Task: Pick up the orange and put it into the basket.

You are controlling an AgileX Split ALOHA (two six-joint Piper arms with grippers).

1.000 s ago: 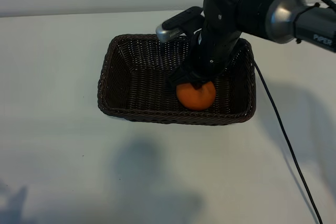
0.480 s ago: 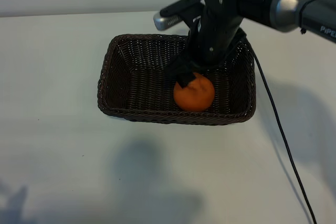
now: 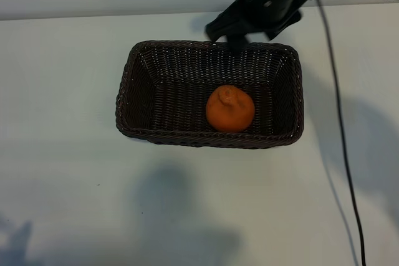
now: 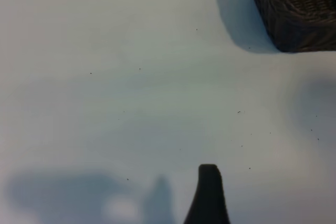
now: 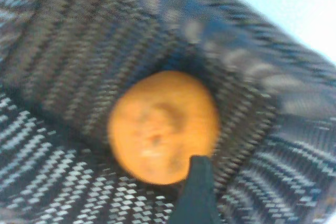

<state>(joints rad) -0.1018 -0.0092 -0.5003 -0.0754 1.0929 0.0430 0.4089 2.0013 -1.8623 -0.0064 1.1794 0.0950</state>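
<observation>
The orange [image 3: 230, 109] lies loose on the floor of the dark woven basket [image 3: 206, 139], toward its right front part, stem nub up. My right gripper [image 3: 249, 26] hangs over the basket's far rim, clear of the fruit and open with nothing in it. From the right wrist I look down on the orange [image 5: 163, 127] against the basket weave [image 5: 63, 51], with one dark finger [image 5: 197, 192] in front of it, not touching. One finger [image 4: 208, 198] of my left gripper shows over bare table, and a corner of the basket [image 4: 294, 14] lies far off.
The basket stands on a white table [image 3: 68, 172]. A black cable [image 3: 340, 147] runs from the right arm down the table's right side. Soft shadows lie on the table near the front edge.
The right gripper let go of the orange, opened, and rose out of the basket toward its far rim. The orange stayed on the basket floor. The left wrist view gives no earlier frame.
</observation>
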